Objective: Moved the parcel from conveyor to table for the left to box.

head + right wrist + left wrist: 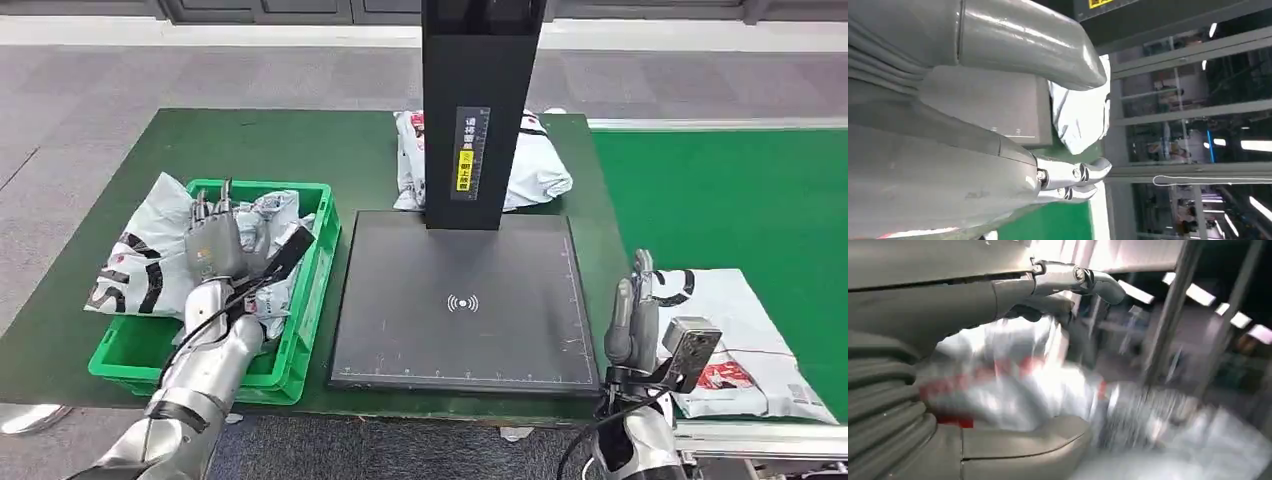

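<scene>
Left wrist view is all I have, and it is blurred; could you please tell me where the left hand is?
Observer: The left hand is over the green crate, above the white parcels piled in it.
Operator: Thank you. Where is the right hand, please?
Observer: The right hand is open beside a parcel on the green conveyor.
Operator: Is anything on the table itself?
Observer: Another parcel lies on the table behind the black scanner column.
</scene>
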Motion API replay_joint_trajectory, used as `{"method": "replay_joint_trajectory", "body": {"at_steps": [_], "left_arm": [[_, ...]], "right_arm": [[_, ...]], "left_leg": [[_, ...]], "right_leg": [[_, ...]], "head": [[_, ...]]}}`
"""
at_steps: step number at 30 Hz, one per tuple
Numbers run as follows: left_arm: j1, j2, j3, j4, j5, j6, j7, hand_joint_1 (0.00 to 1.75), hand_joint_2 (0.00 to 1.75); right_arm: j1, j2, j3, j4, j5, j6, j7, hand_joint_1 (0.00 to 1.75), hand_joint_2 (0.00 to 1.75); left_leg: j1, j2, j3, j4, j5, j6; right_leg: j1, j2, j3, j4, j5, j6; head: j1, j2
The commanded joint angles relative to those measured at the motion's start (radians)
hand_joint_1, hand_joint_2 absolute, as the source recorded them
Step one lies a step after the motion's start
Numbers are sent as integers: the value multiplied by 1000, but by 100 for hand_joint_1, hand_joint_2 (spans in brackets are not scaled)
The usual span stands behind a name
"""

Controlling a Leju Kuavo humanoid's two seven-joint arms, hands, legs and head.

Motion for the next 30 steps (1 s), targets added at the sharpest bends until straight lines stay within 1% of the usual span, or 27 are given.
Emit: {"method": "replay_joint_trajectory", "body": {"at_steps": [1,3,4,5,6,7,8,10,12,14,15,17,18,19,20,21,24,25,27,28,29,30], "left_arm": [[41,-157,311,-310,158,-1,-383,0,0],[25,-160,326,-274,127,-1,-368,0,0],[40,-121,222,-273,167,-1,-300,0,0],[1,-124,209,-158,286,-1,-367,0,0],[-34,-108,198,-104,352,-1,-390,0,0],[-42,-107,195,-98,356,-1,-387,0,0],[-60,-104,191,-70,403,-1,-404,0,0],[-71,-97,182,-46,430,-1,-410,0,0],[-86,-85,131,8,549,-7,-450,0,0],[-82,-78,104,7,576,-1,-448,0,0],[-75,-76,71,1,619,-33,-464,0,0],[-20,-90,-14,-84,776,-203,-531,0,0],[0,-97,-43,-115,812,-240,-537,0,0],[31,-111,-106,-163,876,-295,-532,0,0],[43,-117,-151,-176,901,-301,-517,0,0],[54,-125,-204,-182,951,-341,-503,0,0],[56,-127,-254,-176,997,-328,-500,0,0],[55,-129,-278,-169,1037,-385,-499,0,175],[62,-162,-351,-149,1054,-439,-497,0,175],[60,-173,-385,-133,1065,-447,-494,0,175],[54,-192,-430,-110,1096,-499,-501,0,175],[55,-200,-438,-106,1102,-494,-502,0,175]], "right_arm": [[-6,-37,11,45,-24,-5,-4,0,0],[-22,-42,9,67,-40,-6,-7,0,0],[-32,-48,12,81,-51,-4,-6,0,0],[-51,-49,2,107,-96,26,0,0,0],[-103,-58,2,177,-116,37,-1,0,0],[-123,-60,1,196,-120,40,-2,0,0],[-150,-59,-1,241,-137,57,-11,0,0],[-155,-57,-2,250,-138,56,-17,0,0],[-137,-61,-6,235,-128,37,-28,0,0],[-127,-62,-8,223,-128,38,-28,0,0],[-120,-65,-6,217,-103,8,-31,0,0],[-129,-98,6,251,-2,-98,1,0,0],[-140,-110,3,274,17,-116,12,0,175],[-169,-135,-8,327,42,-130,19,0,175],[-189,-146,-22,363,64,-146,11,0,175],[-219,-157,-42,412,79,-150,10,0,175],[-247,-160,-66,453,87,-126,4,0,175],[-255,-159,-79,463,88,-119,2,0,0],[-274,-166,-114,502,94,-143,8,0,0],[-281,-171,-132,522,103,-149,5,0,175],[-290,-185,-150,558,125,-173,22,0,175],[-292,-191,-158,566,125,-165,20,0,175]], "left_leg": [[1,-2,-1,0,-1,1],[1,-1,-1,0,-1,1],[1,0,-1,0,-1,1],[1,1,-1,-1,-1,1],[0,0,-1,0,-1,1],[1,-2,-1,-1,1,1],[0,0,-1,0,0,1],[1,0,-2,0,0,1],[1,-2,-1,-1,2,1],[1,-3,-1,-2,2,1],[2,-3,0,-3,3,2],[1,-1,0,-2,2,1],[0,-2,-1,-1,2,1],[1,-2,-1,-1,2,1],[1,-3,0,-3,2,2],[1,-2,0,-2,2,2],[0,-3,-1,-1,2,3],[-1,-3,-2,0,2,3],[-2,-3,-4,1,1,4],[-1,-4,-3,0,1,4],[-2,-4,-3,1,1,4],[-2,-4,-3,1,0,4]], "right_leg": [[1,-3,1,-1,-1,0],[1,-2,1,-1,0,0],[2,-1,1,-2,0,0],[1,1,0,-2,0,0],[0,-1,0,-1,0,0],[1,-3,2,-3,1,0],[0,-1,0,-1,1,0],[1,-1,-1,-2,1,0],[1,-3,0,-2,1,0],[2,-5,2,-3,2,0],[2,-5,2,-5,2,0],[2,-3,2,-3,2,0],[1,-4,1,-2,1,0],[1,-4,2,-3,1,0],[2,-5,3,-6,2,0],[1,-4,2,-4,2,0],[0,-5,2,-4,2,1],[0,-4,1,-3,2,1],[-1,-5,0,-2,1,1],[-1,-6,1,-3,2,1],[-1,-6,1,-3,1,1],[-2,-6,0,-2,1,1]], "head": [[0,0],[0,0],[0,0],[0,0],[0,0],[0,0],[0,0],[0,0],[0,0],[0,0],[0,0],[0,0],[0,0],[0,0],[0,0],[0,0],[0,0],[0,0],[0,0],[0,0],[0,0],[0,0]]}}
